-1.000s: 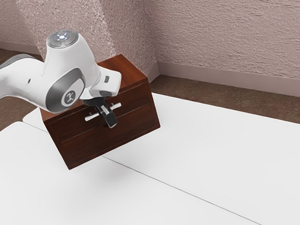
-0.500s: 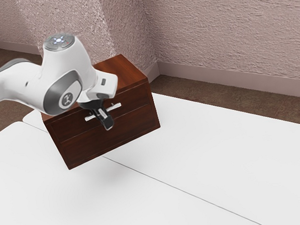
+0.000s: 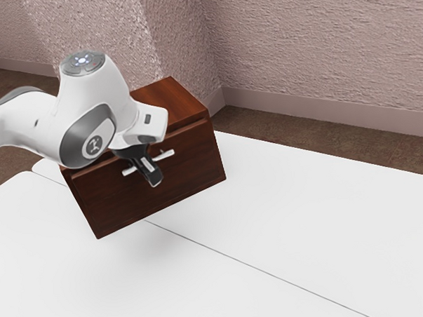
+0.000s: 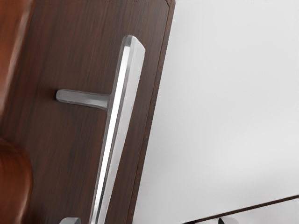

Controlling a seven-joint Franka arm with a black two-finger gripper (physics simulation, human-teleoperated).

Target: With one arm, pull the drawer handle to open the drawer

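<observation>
End effector (image 3: 151, 169) open around the handle (image 3: 166, 154) of the drawer (image 3: 187, 163), in the wooden cabinet (image 3: 170, 97) at the surface's (image 3: 305, 217) far corner. Over the past second handle and front have shifted slightly outward, so opening has probably begun. The bar (image 4: 119, 121) lies lengthwise across the front, which faces the exterior view's lower right.

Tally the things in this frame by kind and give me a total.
Wooden drawer cabinet: 1
Metal handle: 1
Robot arm: 1
End effector: 1
White table: 1
Total: 5
</observation>
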